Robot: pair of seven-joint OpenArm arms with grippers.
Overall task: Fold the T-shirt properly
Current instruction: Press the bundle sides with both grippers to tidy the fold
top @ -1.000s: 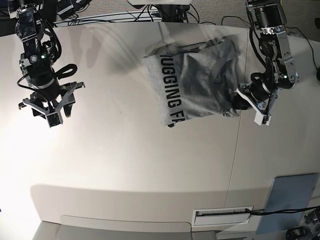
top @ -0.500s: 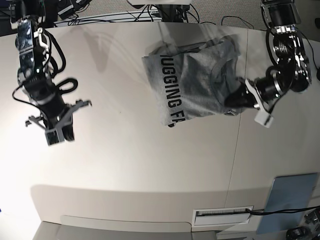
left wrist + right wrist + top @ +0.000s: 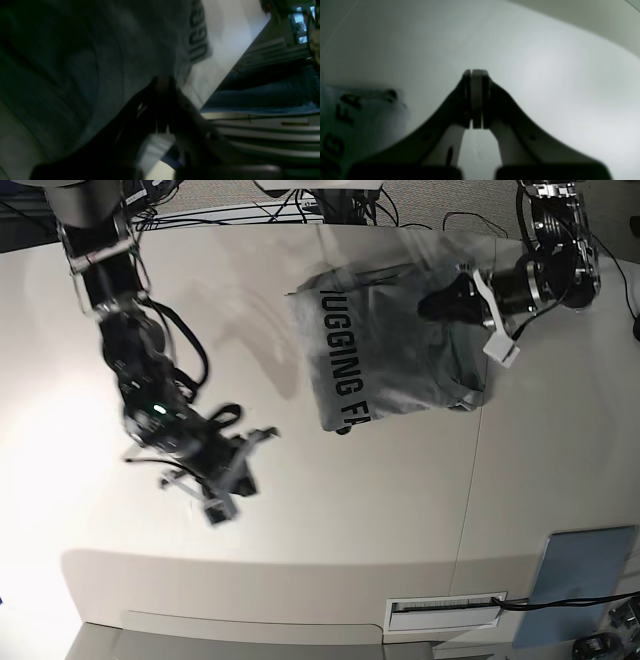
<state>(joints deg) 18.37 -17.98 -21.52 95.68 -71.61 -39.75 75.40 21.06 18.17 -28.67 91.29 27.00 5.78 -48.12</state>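
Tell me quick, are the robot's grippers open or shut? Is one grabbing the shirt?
Left gripper: shut, right over the T-shirt; whether it pinches cloth cannot be told.
Right gripper: shut, holding nothing, above the table.

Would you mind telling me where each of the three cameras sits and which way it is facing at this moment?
Base: high above, looking down on the table, the T-shirt and both arms.
Left wrist: behind the left gripper, shut, looking along it over grey T-shirt fabric towards the table edge.
Right wrist: behind the right gripper, shut over bare table, the lettered T-shirt edge at its left.
Shared: all three views show the shirt's black lettering.
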